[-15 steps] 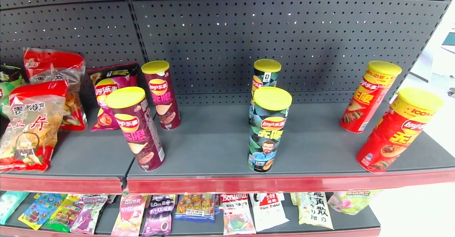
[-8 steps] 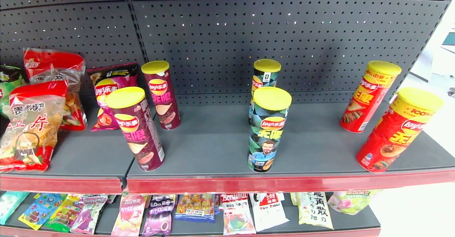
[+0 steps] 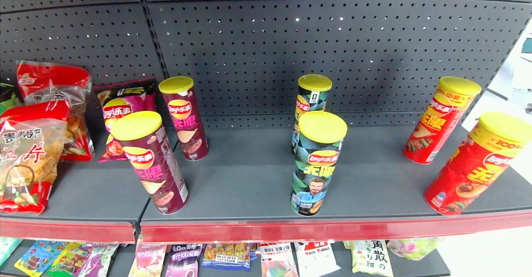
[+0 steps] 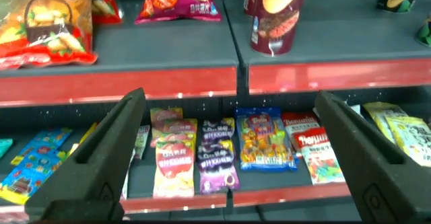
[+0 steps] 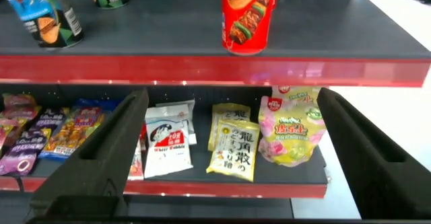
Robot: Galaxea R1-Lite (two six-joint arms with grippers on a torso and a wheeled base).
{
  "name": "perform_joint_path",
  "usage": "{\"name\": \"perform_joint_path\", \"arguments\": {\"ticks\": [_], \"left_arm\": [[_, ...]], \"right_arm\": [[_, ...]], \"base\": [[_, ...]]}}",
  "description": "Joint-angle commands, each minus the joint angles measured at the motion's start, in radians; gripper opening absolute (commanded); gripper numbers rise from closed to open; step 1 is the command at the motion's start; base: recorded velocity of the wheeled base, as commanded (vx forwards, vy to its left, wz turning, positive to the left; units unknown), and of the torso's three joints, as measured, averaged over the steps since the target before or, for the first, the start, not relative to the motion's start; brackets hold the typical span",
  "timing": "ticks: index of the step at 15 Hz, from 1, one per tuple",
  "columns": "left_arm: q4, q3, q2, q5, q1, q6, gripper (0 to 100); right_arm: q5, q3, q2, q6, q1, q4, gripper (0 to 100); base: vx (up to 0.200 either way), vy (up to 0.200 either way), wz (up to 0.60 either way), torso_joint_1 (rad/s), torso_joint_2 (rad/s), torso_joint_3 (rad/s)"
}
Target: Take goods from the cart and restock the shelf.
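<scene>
Hanging out in front of the shelf (image 3: 249, 173), both claws are wide apart and hold nothing.
Head view: the purple tube (image 3: 151, 162), the green tube (image 3: 318, 164) and the red tube (image 3: 474, 164) stand just behind the red shelf edge (image 3: 291, 229); tubes like these look light, stiff and smooth, so one could tip or slip; I would hold it round the middle, not by the lid, and squeeze gently. Left wrist view: the left claw (image 4: 230, 96) is out in front of the red shelf edge, fingers far apart, well apart from the purple tube just behind the edge; soft candy bags (image 4: 262, 140) lie under the edge. Right wrist view: the right claw (image 5: 232, 93) is open and empty in front of the edge too; the red tube stands just behind the edge, not touching the claw.
</scene>
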Motion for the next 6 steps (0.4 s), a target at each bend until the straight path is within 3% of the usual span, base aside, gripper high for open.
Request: {"name": "perform_joint_path", "arguments": {"ticks": [1,6], "left_arm": [[0.000,0.001,-0.001,0.000,0.000,0.000,100],[0.000,0.001,-0.001,0.000,0.000,0.000,100]], "right_arm": [[0.000,0.000,0.000,-0.001,0.000,0.000,100],[0.000,0.000,0.000,-0.004,0.000,0.000,100]], "base": [[0.000,0.000,0.00,0.000,0.00,0.000],[0.000,0.000,0.00,0.000,0.00,0.000]]}}
